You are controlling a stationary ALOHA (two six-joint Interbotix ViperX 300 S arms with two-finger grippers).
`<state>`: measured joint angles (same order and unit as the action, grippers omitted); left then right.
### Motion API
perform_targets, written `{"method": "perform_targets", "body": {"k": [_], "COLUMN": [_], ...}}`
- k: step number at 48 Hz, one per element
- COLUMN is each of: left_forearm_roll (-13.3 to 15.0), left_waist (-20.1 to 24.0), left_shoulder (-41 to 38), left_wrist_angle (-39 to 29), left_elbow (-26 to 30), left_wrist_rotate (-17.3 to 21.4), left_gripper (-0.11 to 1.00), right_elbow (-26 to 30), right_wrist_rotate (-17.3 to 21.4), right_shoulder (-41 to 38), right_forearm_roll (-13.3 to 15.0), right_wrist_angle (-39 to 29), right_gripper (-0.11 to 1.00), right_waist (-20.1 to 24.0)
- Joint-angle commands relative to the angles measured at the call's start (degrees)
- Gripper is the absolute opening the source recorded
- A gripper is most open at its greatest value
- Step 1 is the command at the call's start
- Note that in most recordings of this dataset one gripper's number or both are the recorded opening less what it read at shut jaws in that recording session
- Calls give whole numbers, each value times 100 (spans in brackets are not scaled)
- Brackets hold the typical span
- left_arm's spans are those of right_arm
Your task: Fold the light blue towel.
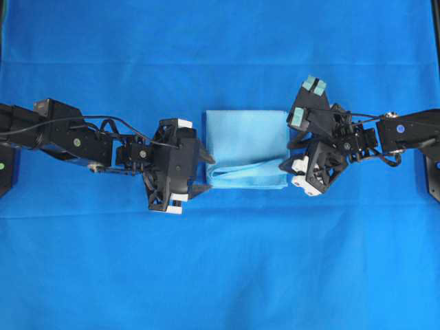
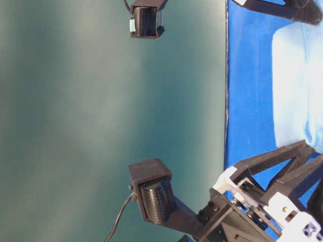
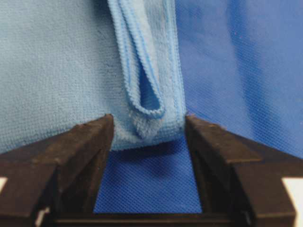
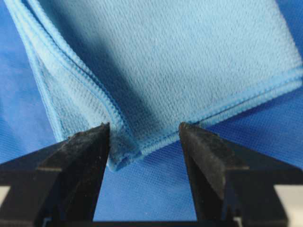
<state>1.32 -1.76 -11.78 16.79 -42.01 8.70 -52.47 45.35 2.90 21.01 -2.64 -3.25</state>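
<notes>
1. The towel (image 1: 246, 148) lies folded on the blue cloth (image 1: 220, 261) that covers the tabletop, near the middle of the overhead view, between the two claws.
2. It forms a rough rectangle, only slightly wider than deep; its longer side runs left to right in the overhead view, from one claw toward the other.
3. A doubled-over band runs along its near edge, thicker than the flat upper part.
4. The left claw (image 1: 204, 172) sits at the towel's near-left corner. Its jaws stand apart, and in the left wrist view the looped fold end (image 3: 147, 106) lies between the fingers (image 3: 90, 142) without being pinched.
5. The right claw (image 1: 287, 165) sits at the near-right corner. Its jaws are spread wide, and the right wrist view shows the hemmed corner (image 4: 124, 156) loose between them, close to one finger (image 4: 87, 151).
</notes>
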Motion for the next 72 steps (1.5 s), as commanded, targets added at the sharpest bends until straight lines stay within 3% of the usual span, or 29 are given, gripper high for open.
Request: {"method": "perform_targets", "body": {"k": [1, 20, 31, 42, 51, 72], "left_forearm_roll": [9, 9, 0, 9, 0, 9], "left_waist": [-9, -18, -18, 0, 0, 246], "left_shoulder": [237, 2145, 3639, 5458, 6715, 8394], "left_wrist_angle": [-53, -1450, -1652, -1723, -2268, -2619], "left_elbow": [53, -149, -650, -1389, -1775, -2997], "left_wrist_rotate": [53, 176, 308, 299, 255, -123], "left_gripper": [55, 53, 53, 53, 53, 53], "right_elbow": [185, 668, 510, 70, -352, -1731], "right_wrist_rotate": [-18, -79, -79, -79, -97, -9], "right_shoulder": [149, 1512, 2602, 4025, 5159, 6645], "right_forearm_roll": [18, 167, 853, 1310, 1600, 1714], "right_wrist_angle": [-141, -1775, -2250, -2312, -2320, -2074], "right_gripper": [61, 61, 61, 61, 61, 61], "right_waist": [97, 712, 712, 712, 712, 686]}}
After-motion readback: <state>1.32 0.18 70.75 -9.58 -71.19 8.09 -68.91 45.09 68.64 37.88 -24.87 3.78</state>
